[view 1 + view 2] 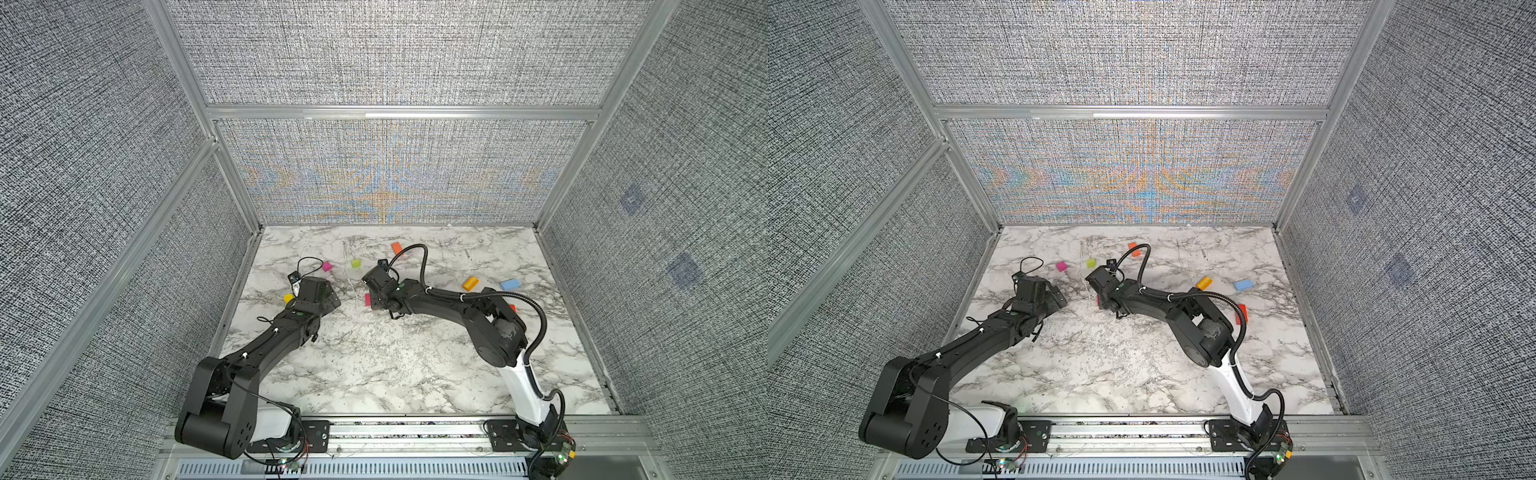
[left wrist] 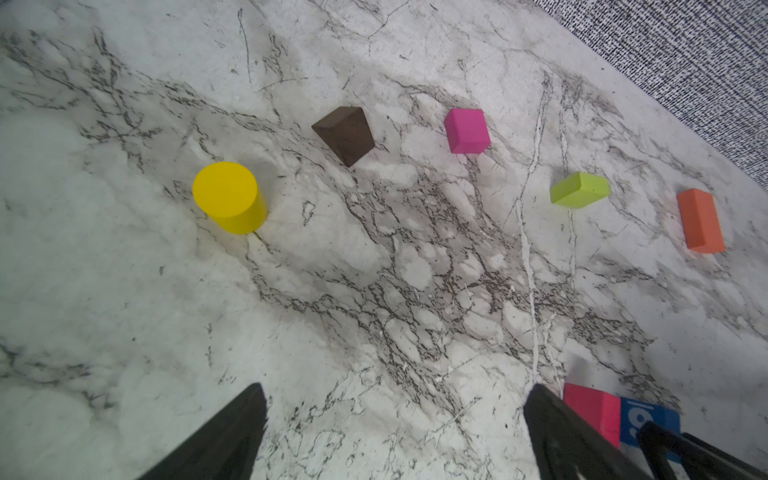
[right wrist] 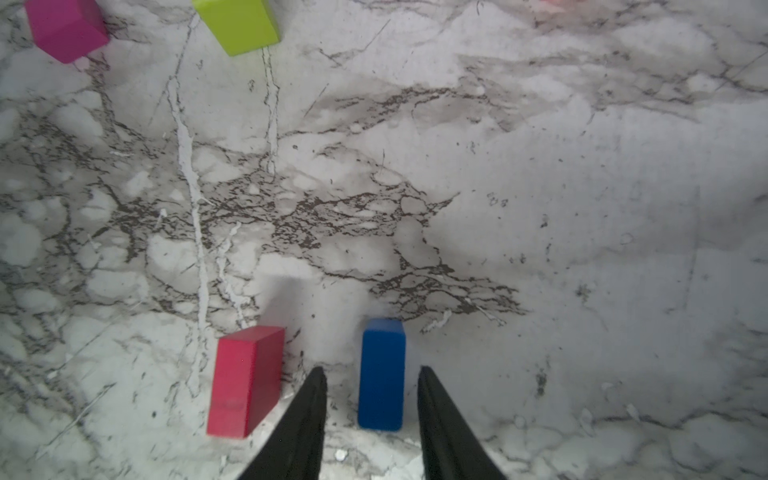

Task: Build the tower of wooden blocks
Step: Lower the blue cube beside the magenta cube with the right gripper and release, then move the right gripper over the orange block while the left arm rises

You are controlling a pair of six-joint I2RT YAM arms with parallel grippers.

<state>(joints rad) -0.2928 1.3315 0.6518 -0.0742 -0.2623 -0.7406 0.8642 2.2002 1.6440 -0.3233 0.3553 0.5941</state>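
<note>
My right gripper [image 3: 371, 370] stands open astride a blue block [image 3: 381, 374], with a gap on each side of it. A red block [image 3: 247, 380] stands just beside it, apart from it. My left gripper [image 2: 397, 386] is open wide over bare marble. Beyond it lie a yellow cylinder [image 2: 228, 197], a brown block [image 2: 345, 135], a magenta cube [image 2: 466, 131], a lime block [image 2: 579, 190] and an orange brick [image 2: 701, 220]. In both top views the grippers face each other at mid table, left [image 1: 330, 300] and right [image 1: 374, 302]. No tower shows; every block rests singly on the table.
On the right half of the marble table [image 1: 374, 365] lie an orange-yellow block [image 1: 471, 283], a light blue brick [image 1: 510, 284] and a red block [image 1: 1241, 313] beside the right arm's elbow. Grey fabric walls close in three sides.
</note>
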